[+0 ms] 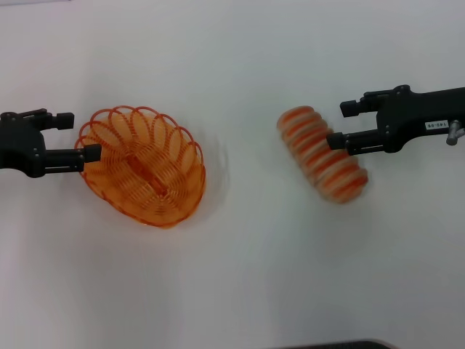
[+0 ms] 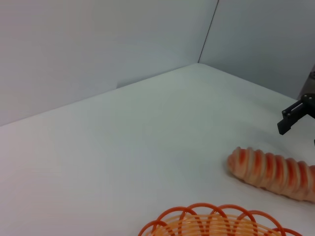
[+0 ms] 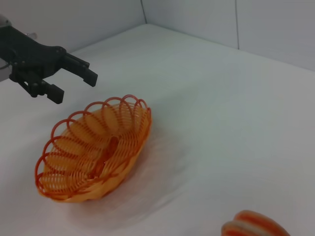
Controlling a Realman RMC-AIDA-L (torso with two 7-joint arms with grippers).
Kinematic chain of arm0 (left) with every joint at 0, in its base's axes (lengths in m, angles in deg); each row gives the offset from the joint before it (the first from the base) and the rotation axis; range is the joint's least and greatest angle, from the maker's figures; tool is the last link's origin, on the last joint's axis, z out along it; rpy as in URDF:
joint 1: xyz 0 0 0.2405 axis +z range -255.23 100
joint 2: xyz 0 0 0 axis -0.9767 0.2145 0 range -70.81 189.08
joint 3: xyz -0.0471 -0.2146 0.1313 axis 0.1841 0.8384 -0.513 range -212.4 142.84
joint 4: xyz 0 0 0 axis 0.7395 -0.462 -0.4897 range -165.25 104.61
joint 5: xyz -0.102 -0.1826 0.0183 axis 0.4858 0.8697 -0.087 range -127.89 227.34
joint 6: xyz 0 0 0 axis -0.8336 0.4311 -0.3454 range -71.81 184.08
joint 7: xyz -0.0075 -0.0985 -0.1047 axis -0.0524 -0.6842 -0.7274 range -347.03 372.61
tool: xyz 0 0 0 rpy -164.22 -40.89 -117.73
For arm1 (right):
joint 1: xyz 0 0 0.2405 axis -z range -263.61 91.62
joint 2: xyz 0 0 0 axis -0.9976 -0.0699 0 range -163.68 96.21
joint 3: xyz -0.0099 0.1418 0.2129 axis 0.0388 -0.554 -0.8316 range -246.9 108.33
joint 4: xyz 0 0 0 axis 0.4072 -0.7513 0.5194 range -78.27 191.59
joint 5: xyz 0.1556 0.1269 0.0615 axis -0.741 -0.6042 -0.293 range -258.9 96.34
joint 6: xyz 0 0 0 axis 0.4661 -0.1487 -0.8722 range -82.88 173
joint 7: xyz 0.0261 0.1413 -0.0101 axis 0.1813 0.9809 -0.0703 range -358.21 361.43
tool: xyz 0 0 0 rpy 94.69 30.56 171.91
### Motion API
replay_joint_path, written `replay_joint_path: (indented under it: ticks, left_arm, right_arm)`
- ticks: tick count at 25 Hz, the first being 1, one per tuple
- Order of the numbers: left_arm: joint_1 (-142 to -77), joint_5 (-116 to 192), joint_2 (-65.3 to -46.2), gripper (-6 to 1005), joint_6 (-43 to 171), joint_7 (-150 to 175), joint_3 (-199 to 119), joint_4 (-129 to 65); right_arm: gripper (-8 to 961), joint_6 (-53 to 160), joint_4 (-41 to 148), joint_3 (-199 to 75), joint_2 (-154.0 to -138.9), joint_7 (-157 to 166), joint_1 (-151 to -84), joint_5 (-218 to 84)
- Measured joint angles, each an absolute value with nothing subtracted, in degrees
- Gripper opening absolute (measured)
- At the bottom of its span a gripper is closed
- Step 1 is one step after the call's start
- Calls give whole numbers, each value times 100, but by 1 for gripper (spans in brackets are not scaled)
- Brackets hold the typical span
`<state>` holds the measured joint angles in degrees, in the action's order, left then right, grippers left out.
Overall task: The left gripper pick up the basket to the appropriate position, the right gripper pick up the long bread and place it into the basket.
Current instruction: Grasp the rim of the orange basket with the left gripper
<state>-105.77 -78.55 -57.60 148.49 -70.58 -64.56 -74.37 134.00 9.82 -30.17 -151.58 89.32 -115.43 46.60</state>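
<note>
The oval orange wire basket [image 1: 145, 171] sits empty on the white table at the left. My left gripper [image 1: 78, 135] is open right at the basket's left rim; in the right wrist view the left gripper [image 3: 74, 86] hovers just beyond the basket [image 3: 93, 152], not gripping it. The long bread [image 1: 320, 153], striped orange and cream, lies at the right. My right gripper [image 1: 343, 123] is open at the loaf's right side, its lower finger over the bread. The left wrist view shows the basket rim [image 2: 216, 221], the bread [image 2: 275, 169] and the right gripper's finger [image 2: 295, 115].
The white table [image 1: 240, 276] lies bare between basket and bread. Pale walls [image 2: 98, 44] meet at a corner behind the table. A dark edge [image 1: 334, 345] shows at the table's front.
</note>
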Motion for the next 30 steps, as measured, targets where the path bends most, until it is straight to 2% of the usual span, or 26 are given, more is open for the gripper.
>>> replay_joint_path:
  ticks: [12,23,30]
  left_arm:
    - [-10570,-7808,-5824,873,14718,-7064,-6431,-7451]
    - [-10982,-7899,-6022,872,13999,-7754,-6631,-7600]
    - [-11237,-8198,-5978,871,13511,-8574,-7201,-7773]
  right_arm:
    - [776,13400,976,-3017,-15160,8958,-11544,4660]
    - [777,13435,972,-3017,-15151,9029,-11598,4658]
    - [777,13452,972,-3017,-15143,9030,-11662,4658]
